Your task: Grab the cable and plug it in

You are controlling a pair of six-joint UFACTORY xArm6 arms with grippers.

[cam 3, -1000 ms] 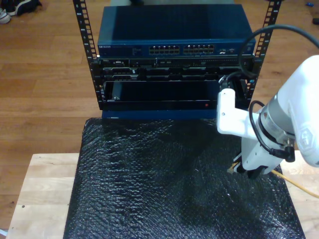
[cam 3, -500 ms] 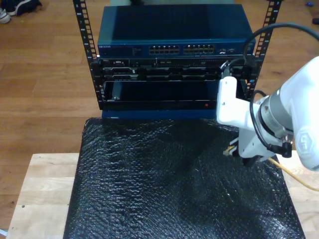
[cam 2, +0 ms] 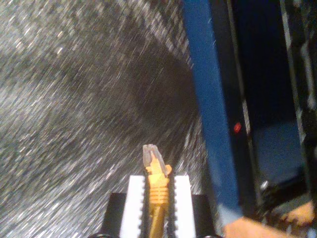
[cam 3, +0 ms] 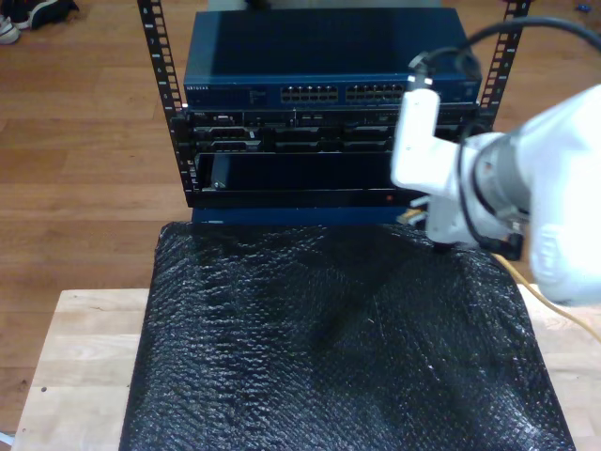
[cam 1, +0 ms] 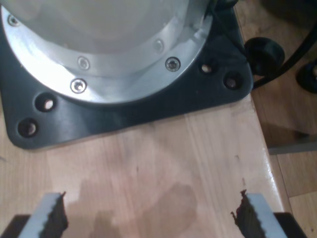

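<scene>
One second on, we see my second gripper (cam 2: pixel 154 198) lifted off the black mat (cam 3: pixel 282 348) toward the blue switch (cam 3: pixel 329 56) in the rack, jaws clamped on the yellow-orange cable (cam 2: pixel 156 198) with its clear plug (cam 2: pixel 150 157) protruding, while my first gripper (cam 1: pixel 148 213) hangs spread over bare wood.

The blue network switch (cam 3: pixel 324 56) has small white lettering at its front, too blurred to read. No other text.
</scene>
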